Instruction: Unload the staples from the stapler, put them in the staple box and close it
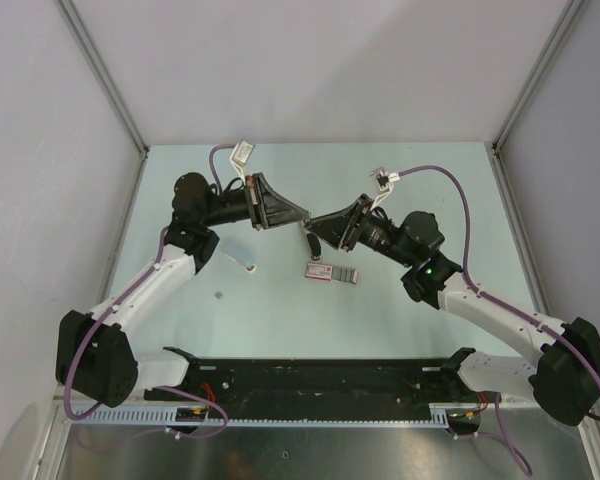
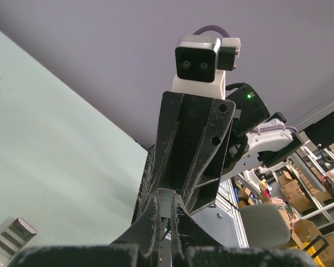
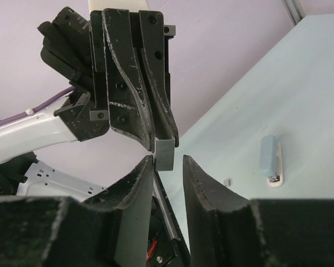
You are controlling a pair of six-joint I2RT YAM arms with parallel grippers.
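My left gripper (image 1: 302, 217) is shut on a small grey strip of staples, held up above the table. The strip's grey end sticks out past the left fingertips (image 3: 156, 125). In the left wrist view that same grey strip (image 2: 167, 203) sits pinched between the pads of the left gripper (image 2: 166, 194). My right gripper (image 3: 168, 161) faces it tip to tip. Its jaws stand open on either side of the grey end, the left finger close against it and a gap on the right. From above, the right gripper (image 1: 320, 228) meets the left one over the mid table, with a dark object lying below them.
A flat red-and-white box (image 1: 317, 270) and a grey strip of staples (image 1: 346, 275) lie just below the grippers. The strip of staples (image 2: 12, 239) also shows from the left wrist. A small blue-grey and white object (image 3: 269, 158) and a tiny grey piece (image 3: 227, 182) lie on the table to the left.
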